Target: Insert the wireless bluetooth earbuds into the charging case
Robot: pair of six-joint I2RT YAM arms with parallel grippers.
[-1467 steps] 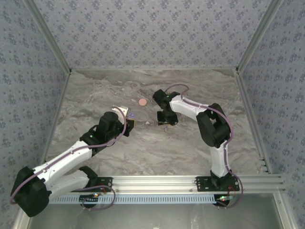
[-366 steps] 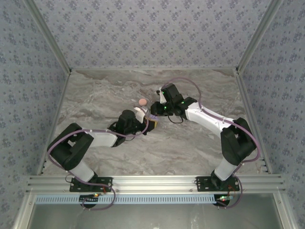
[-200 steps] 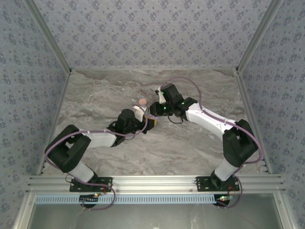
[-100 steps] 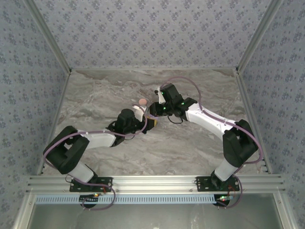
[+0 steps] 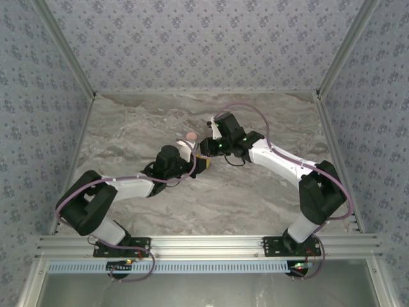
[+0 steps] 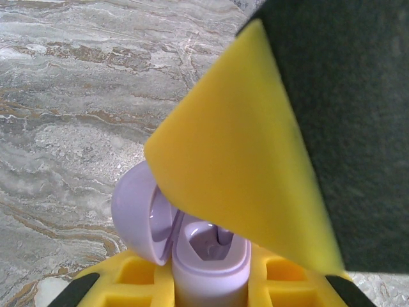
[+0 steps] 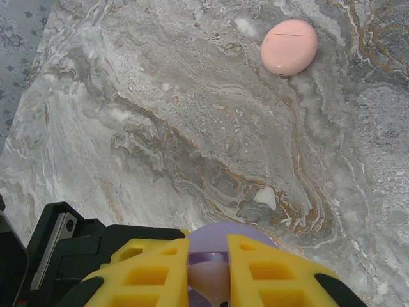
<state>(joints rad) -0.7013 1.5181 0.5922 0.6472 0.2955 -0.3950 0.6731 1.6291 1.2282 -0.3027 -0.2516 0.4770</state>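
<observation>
Hold, L: left pincer (image 5: pixel 200 164) nearly shut, clamped on base of purple charging case (image 6: pixel 208 259); lid (image 6: pixel 142 217) hinged open, off to one side of tips.
Hold, R: right pincer (image 7: pixel 208 272) nearly shut, pinching pale pink-white earbud (image 7: pixel 208 279) betw. tips; purple case just beyond tips, touching or not, can't tell.
Overlap: yellow finger (image 6: pixel 236 153) of right pincer directly over open case, hiding most of cavity.
Change: some secs back pincers well apart, right pincer low over marble; now tip to tip. Last sec: hardly any shift, both grips unchanged, left elbow drifted outward a bit.
Meaning: pick + carry prob. done; insertion in hand, bud not yet seen seated.
Next: fine line-up w/ slot, press down, then let go. Risk: bud tilts, pops out.
Other: salmon-pink case (image 7: pixel 289 47) closed, on table (image 7: pixel 128 96), well ahead of right pincer tips, untouched.
</observation>
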